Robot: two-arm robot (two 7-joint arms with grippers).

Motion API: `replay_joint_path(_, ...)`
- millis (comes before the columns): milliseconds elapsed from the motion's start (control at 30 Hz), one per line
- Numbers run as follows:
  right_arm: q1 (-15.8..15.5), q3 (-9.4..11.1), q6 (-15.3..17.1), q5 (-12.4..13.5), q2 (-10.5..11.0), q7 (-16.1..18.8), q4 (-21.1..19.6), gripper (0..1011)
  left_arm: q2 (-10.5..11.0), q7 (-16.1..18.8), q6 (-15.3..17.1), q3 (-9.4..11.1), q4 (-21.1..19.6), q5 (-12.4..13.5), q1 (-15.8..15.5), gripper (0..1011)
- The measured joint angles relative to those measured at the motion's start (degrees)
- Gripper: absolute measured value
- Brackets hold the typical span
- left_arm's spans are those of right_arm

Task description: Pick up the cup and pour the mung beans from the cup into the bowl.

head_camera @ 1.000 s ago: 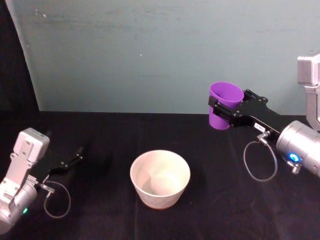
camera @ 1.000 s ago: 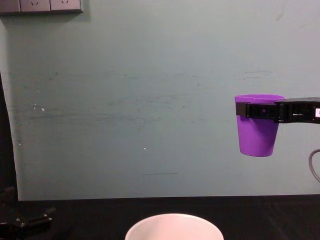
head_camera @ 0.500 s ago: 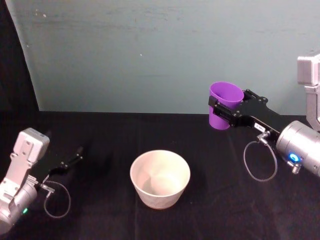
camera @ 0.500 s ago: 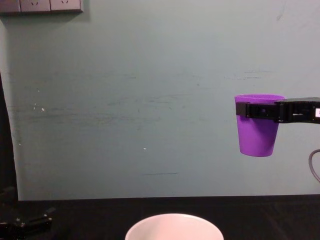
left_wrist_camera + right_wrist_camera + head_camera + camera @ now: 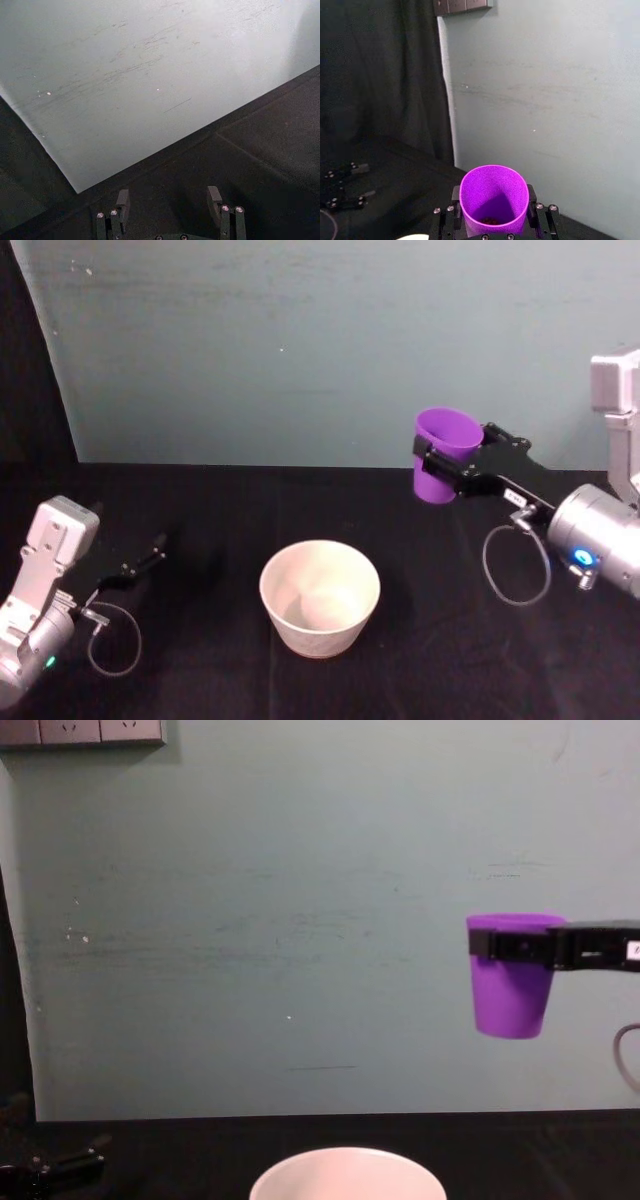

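The cup (image 5: 447, 432) is a plain bright-purple tumbler, tapered toward its base and without a handle. It hangs in the air roughly upright with its mouth up, high above the black tabletop (image 5: 450, 660). It is off to the right of the bowl (image 5: 316, 633) and farther back, not over it. In the right wrist view a few small dark specks lie at its bottom, the mung beans (image 5: 490, 220) (too small to make out singly).

The right end effector (image 5: 436, 461) is clenched on the cup. Its black fingers grip the wall just below the rim, one on each side. A small white label (image 5: 632, 950) sits on its body, its print too small to read.

The bowl is wide, round and pale pinkish-white with a smooth rim, and it stands on the tabletop near the middle.

The left end effector (image 5: 168, 200) rests low at the left, well apart from the bowl. Its fingers are spread, with nothing between them.

A grey socket plate (image 5: 80, 731) is fixed high on the pale teal wall (image 5: 250, 920).
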Motion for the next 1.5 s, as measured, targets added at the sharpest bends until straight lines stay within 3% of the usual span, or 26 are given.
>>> replay_joint_path(300, 2.7, -2.6, -0.5, -0.1, -1.3, 0.2, 4.6, 731, 0.0, 0.0, 0.0, 0.0, 0.0, 0.0, 0.0, 1011)
replay_joint_path(500, 5.0, -5.4, -1.7, -3.6, -2.0, 0.0, 7.7, 731, 0.0, 0.0, 0.0, 0.0, 0.0, 0.0, 0.0, 1011)
replay_joint_path(633, 6.0, -7.7, -2.8, -8.1, -2.1, -0.7, 8.8, 731, 0.0, 0.0, 0.0, 0.0, 0.0, 0.0, 0.0, 1011)
replay_joint_path(733, 7.1, -10.8, -3.5, -14.5, -1.2, -1.9, 8.9, 731, 0.0, 0.0, 0.0, 0.0, 0.0, 0.0, 0.0, 1011)
replay_joint_path(833, 7.7, -13.1, -3.7, -19.0, -0.4, -2.6, 8.5, 731, 0.0, 0.0, 0.0, 0.0, 0.0, 0.0, 0.0, 1011)
replay_joint_path(867, 8.2, -14.6, -3.7, -22.1, 0.3, -3.0, 8.1, 731, 0.0, 0.0, 0.0, 0.0, 0.0, 0.0, 0.0, 1011)
replay_joint_path(1000, 9.1, -17.6, -3.1, -28.6, 1.7, -3.8, 7.0, 731, 0.0, 0.0, 0.0, 0.0, 0.0, 0.0, 0.0, 1011)
replay_joint_path(1033, 9.6, -18.8, -2.7, -31.2, 2.3, -4.1, 6.4, 731, 0.0, 0.0, 0.0, 0.0, 0.0, 0.0, 0.0, 1012)
replay_joint_path(1267, 11.6, -23.7, -0.6, -42.1, 4.5, -4.8, 4.5, 731, 0.0, 0.0, 0.0, 0.0, 0.0, 0.0, 0.0, 1011)
replay_joint_path(1500, 13.3, -27.7, 0.3, -51.4, 6.0, -5.1, 3.0, 731, 0.0, 0.0, 0.0, 0.0, 0.0, 0.0, 0.0, 1011)
